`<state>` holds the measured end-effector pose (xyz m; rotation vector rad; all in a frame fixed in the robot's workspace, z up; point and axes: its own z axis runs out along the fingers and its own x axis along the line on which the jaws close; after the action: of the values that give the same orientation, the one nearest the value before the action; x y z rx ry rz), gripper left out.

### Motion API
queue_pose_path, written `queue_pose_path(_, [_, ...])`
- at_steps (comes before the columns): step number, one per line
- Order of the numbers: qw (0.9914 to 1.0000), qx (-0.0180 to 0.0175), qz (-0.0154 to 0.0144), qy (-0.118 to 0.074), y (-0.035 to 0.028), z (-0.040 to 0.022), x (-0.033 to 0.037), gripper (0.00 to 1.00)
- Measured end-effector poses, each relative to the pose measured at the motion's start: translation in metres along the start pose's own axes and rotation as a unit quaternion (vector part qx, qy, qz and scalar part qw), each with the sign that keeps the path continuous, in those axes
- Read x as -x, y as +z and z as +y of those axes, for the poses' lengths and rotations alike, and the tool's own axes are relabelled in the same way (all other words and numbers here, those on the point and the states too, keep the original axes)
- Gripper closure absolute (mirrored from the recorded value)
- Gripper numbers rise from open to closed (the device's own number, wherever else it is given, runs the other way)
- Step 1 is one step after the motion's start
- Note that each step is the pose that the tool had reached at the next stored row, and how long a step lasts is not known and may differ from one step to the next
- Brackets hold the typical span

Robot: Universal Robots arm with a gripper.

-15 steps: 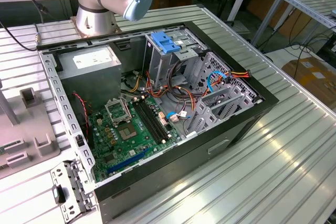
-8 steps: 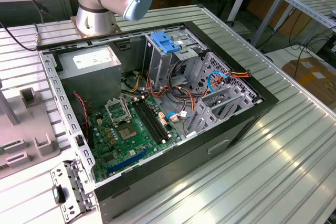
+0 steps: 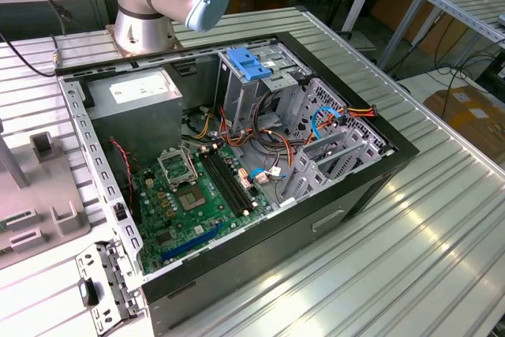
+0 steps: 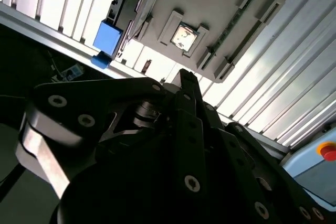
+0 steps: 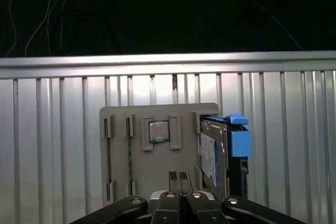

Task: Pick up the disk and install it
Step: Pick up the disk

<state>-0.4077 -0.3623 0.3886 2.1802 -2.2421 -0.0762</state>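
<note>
Early days: the claw (image 5: 179,178), tips pressed together on nothing, hovers above the grey holder (image 5: 157,166) on the counter (image 5: 52,140), where the disk (image 5: 215,156) stands on edge, so pickup and install into the open computer case (image 3: 300,234) both remain.

The disk (image 5: 214,153) seems partly hidden behind the end effector (image 5: 180,174).

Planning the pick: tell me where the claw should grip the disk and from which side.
Probably across its two broad faces, on the free long edge. The disk stands on edge in the grey holder, so come from straight above, clear of the blue tab.
</note>
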Motion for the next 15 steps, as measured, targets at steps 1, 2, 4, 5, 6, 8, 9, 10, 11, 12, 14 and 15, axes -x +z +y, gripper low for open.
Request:
queue_pose_path(1, [0.99999, 0.0001, 0.0002, -0.004, 0.0, 0.0, 0.0, 0.89])
queue_pose_path(2, [0.99998, 0.0001, 0.0003, -0.007, 0.0, 0.0, 0.0, 0.89])
queue_pose_path(4, [0.99985, 0.0004, 0.0008, -0.017, 0.0, 0.0, 0.0, 0.89])
queue_pose_path(5, [0.99979, 0.0005, 0.0009, -0.02, 0.0, 0.0, 0.0, 0.89])
queue_pose_path(6, [0.99972, 0.0006, 0.001, -0.023, 0.0, 0.0, 0.0, 0.89])
queue_pose_path(8, [0.99939, 0.0008, 0.0015, -0.035, 0.0, 0.0, 0.0, 0.89])
queue_pose_path(9, [0.99927, 0.0009, 0.0017, -0.038, 0.0, 0.0, 0.0, 0.89])
queue_pose_path(10, [0.99914, 0.001, 0.0018, -0.041, 0.0, 0.0, 0.0, 0.89])
queue_pose_path(11, [0.99897, 0.0011, 0.002, -0.045, 0.0, 0.0, 0.0, 0.89])
queue_pose_path(12, [0.99884, 0.0012, 0.0021, -0.048, 0.0, 0.0, 0.0, 0.89])
queue_pose_path(14, [0.99823, 0.0014, 0.0026, -0.059, 0.0, 0.0, 0.0, 0.89])
queue_pose_path(15, [0.99804, 0.0015, 0.0028, -0.063, 0.0, 0.0, 0.0, 0.89])
